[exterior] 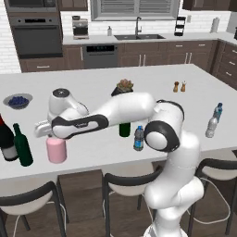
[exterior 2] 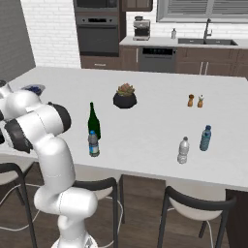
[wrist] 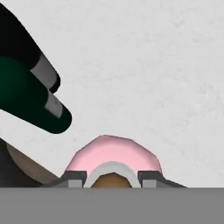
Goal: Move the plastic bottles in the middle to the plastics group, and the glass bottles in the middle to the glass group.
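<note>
Hand (wrist: 112,177) clenched on the neck of the pink bottle (exterior: 56,149), held above the worktop (exterior: 92,148) just beside the stocky green bottle (exterior: 22,146) and the red-topped wine bottle (exterior: 5,141); slim green bottle (exterior 2: 93,122) and blue-capped water bottle (exterior 2: 93,144) mid-worktop.

Two cameras ride behind me, left and right, both looking forward and down across the white desk (exterior: 194,78); they share the potted plant in its dark bowl (exterior 2: 125,96). My hand camera sits close above the squat pink corked bottle (wrist: 113,156), looking along my claw (wrist: 113,177).
</note>
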{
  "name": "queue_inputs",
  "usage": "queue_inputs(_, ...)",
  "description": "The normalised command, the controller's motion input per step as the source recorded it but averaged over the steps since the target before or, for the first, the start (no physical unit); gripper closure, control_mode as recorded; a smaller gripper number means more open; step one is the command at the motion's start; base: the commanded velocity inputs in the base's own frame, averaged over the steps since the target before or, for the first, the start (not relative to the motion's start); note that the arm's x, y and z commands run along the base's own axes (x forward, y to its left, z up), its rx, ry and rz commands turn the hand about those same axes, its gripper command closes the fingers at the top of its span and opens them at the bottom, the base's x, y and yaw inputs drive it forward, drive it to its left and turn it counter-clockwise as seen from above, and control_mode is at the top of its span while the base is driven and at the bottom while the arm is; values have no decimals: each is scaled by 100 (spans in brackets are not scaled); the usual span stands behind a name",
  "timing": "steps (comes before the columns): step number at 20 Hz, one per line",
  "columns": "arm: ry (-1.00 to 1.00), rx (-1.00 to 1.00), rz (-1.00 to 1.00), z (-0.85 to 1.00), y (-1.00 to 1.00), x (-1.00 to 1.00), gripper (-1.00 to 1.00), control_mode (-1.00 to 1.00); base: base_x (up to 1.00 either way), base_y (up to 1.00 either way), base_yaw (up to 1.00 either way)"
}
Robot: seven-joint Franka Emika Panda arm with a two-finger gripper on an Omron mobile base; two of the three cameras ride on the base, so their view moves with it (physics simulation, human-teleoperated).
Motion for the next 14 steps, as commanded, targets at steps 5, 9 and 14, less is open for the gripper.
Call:
queue_inputs(5, 0, 0, 0, -1, 38, 10, 100, -100, 0, 0, 0)
queue_inputs(9, 0, 0, 0, 0, 7, 30, 100, -100, 0, 0, 0)
queue_inputs(14, 0, 0, 0, -7, -18, 6, 100, -100, 0, 0, 0)
